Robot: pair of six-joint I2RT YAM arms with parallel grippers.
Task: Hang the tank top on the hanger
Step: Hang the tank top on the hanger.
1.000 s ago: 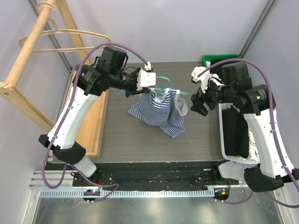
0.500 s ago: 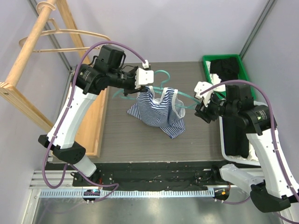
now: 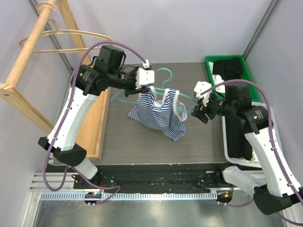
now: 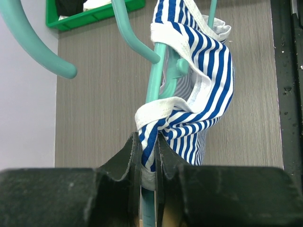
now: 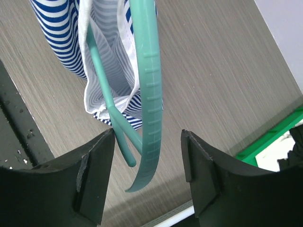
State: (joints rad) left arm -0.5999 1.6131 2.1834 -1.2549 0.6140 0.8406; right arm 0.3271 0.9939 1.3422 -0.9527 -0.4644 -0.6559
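We see left claw [image 4: 147,143] pinched narrow on tank top [image 4: 210,71] strap and hanger [image 4: 154,78]; right claw [image 5: 147,136] spread wide around hanger's end, above worktop [image 5: 222,71].

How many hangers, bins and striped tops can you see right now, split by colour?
Teal hanger: 1
Tan wooden hanger: 1
Striped tank top: 1
Green bin: 1
White bin: 1
Total: 5
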